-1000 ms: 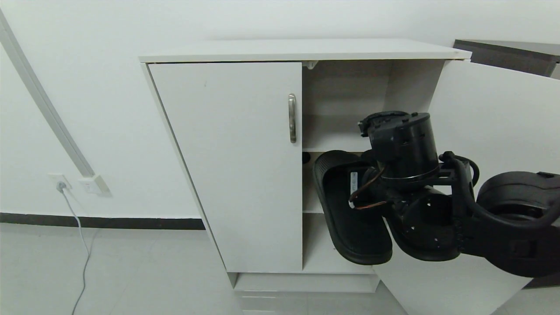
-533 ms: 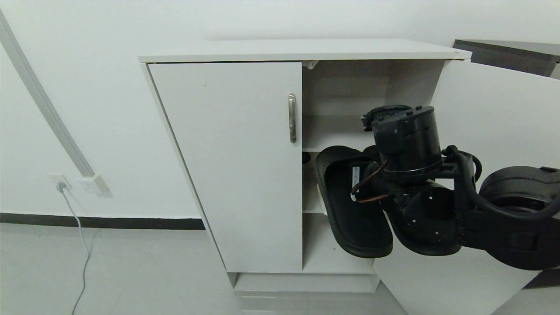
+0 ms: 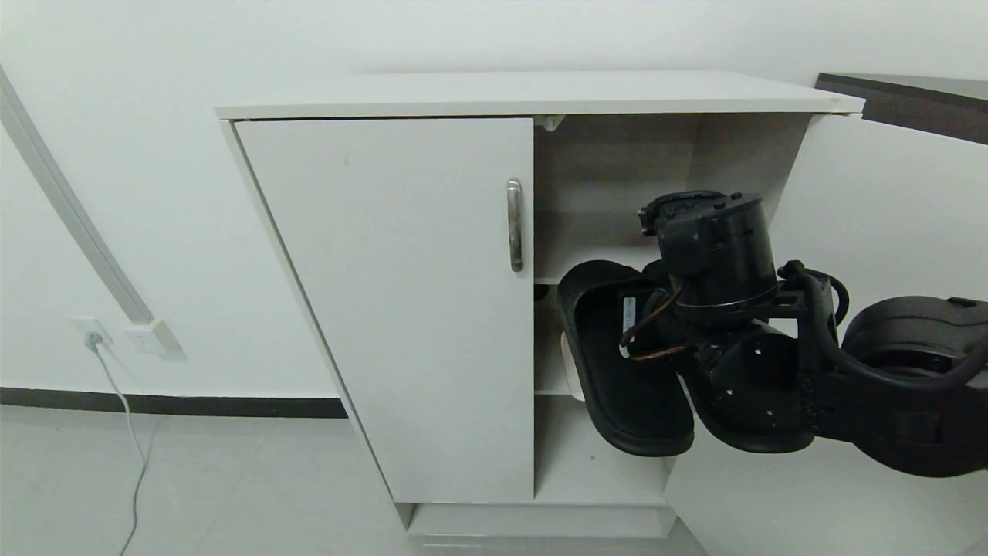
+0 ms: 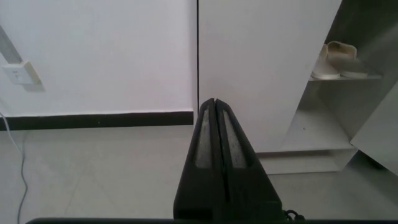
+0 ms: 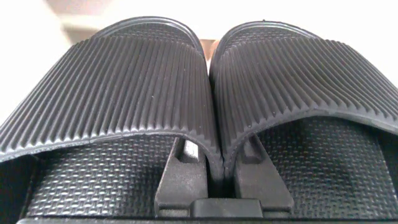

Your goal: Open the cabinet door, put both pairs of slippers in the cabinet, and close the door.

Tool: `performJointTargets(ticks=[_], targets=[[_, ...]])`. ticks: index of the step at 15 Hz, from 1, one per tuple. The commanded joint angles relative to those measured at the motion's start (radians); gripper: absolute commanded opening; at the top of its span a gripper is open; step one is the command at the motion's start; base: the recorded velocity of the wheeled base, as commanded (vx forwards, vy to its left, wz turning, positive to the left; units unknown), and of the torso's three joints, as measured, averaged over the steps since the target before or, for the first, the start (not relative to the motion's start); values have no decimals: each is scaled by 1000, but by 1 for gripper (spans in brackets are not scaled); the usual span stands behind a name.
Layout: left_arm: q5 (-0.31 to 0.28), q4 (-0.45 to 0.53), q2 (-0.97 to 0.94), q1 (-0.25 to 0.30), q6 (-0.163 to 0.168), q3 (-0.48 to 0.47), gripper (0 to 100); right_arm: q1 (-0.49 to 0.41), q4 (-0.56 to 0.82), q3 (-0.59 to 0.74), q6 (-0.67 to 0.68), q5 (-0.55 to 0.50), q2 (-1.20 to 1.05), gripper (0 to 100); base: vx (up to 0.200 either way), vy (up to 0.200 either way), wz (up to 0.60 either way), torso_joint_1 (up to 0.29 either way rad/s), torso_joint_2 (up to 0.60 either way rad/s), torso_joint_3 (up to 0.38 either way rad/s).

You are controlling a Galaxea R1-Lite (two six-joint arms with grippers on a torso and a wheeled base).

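Right wrist view, nearest item: right hand (image 5: 214, 171), fingers clamped on the touching inner edges of the black slippers (image 5: 149, 81), one finger under each ribbed strap; the pair sits side by side, pressed together.

Left wrist view: left hand (image 4: 215, 134), fingers pressed flat together with nothing between them, hanging above the floor (image 4: 93, 168).

Head view, next out: the black pair, held tilted in front of the open right half of the cabinet (image 3: 532, 89), at 4 o'clock from the handle (image 3: 515, 224). Upper ends lie level with the middle compartment; lower ends hang toward 5 o'clock before the bottom compartment.

- Left door (image 3: 401, 309): closed, handle upright at its 3 o'clock edge.
- Right door (image 3: 888, 208): swung wide open, at 3 o'clock from the carried pair.
- Pale slippers (image 4: 339, 56): inside the cabinet on the middle shelf (image 4: 348, 77), behind the black pair.

Farthest: wall socket (image 3: 89, 330) at 8 o'clock from the cabinet, with a cable (image 3: 127, 448) dropping from it to the floor.
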Motion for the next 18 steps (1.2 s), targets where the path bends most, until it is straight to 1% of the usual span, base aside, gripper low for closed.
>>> performJointTargets(ticks=[1,5,9,13,18], targets=[[0,0,1,0,0,0,0,0,0,-1,0,0,-1,0,200,0,0,2,-2,2],[1,0,1,0,3,0,0,0,-6,-5,0,2,1,0,200,0,0,1,1,6],[1,0,1,0,-1,0,0,-15,-26,-22,1,11,38,0,0,0,0,0,0,0],[1,-2,1,0,-1,0,0,-70,-23,-99,-8,25,100,0,0,0,0,0,0,0],[3,-2,1,0,-3,0,0,-113,-17,-192,-35,42,166,0,0,0,0,0,0,0]])
